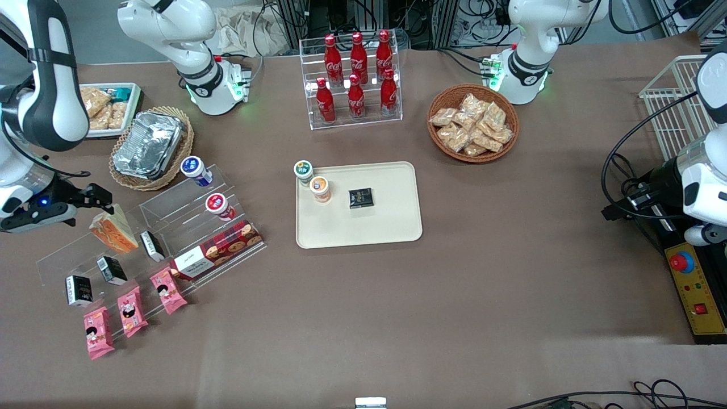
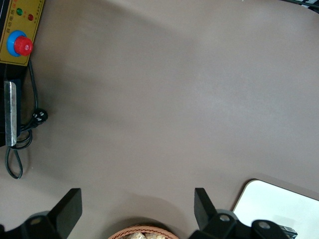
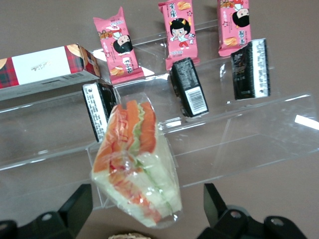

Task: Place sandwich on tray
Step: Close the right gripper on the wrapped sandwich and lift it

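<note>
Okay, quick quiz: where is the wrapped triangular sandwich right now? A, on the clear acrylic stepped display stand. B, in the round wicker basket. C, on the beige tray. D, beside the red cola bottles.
A: the wrapped triangular sandwich stands on the clear acrylic stepped display stand, with the open end effector above and short of it; the beige rectangular tray holds other items.

Robotics lab, dressed up as a mock snack shop. Two white arm bases bolted at the brown-covered table (image 1: pixel 454 295), cable tangle and racks along the edge farthest from the front camera, emergency-stop box (image 1: pixel 696 289) toward the parked arm's end. Shop props: acrylic rack of cola bottles (image 1: pixel 356 74), clear stepped display shelf (image 1: pixel 170 227), wicker snack basket (image 1: pixel 473 122), beige tray (image 1: pixel 392 227). Gripper (image 1: pixel 99 196) above the shelf.
</note>
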Motion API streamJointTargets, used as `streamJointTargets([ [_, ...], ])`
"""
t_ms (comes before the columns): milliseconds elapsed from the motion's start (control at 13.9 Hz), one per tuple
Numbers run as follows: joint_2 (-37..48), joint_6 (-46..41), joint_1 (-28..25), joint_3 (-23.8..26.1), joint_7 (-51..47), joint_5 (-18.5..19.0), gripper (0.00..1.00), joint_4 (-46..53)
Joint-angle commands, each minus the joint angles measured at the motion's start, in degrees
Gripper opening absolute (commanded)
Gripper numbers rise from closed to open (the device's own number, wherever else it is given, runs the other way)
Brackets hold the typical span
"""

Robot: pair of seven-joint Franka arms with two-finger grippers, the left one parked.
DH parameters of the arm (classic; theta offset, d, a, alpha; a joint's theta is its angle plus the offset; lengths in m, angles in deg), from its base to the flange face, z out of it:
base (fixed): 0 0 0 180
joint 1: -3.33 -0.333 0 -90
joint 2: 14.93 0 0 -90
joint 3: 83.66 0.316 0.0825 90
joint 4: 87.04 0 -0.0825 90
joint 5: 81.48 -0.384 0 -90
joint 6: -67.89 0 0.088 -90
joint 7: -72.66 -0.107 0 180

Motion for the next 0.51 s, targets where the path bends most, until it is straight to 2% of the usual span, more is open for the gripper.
streamJointTargets([
  [0, -1.4, 3.0, -0.1, 0.0, 2.7, -3.3, 0.99, -1.0],
  [144, -2.4, 4.4, 0.0, -0.1, 4.7, -5.1, 0.97, -1.2],
  [216, -2.7, 4.5, 0.0, -0.1, 5.3, -5.4, 0.88, -1.1],
  [289, -2.7, 4.5, 0.1, -0.1, 5.7, -5.5, 0.71, -1.2],
  [433, -2.6, 4.4, 0.2, -0.1, 6.5, -5.5, 0.23, -1.1],
])
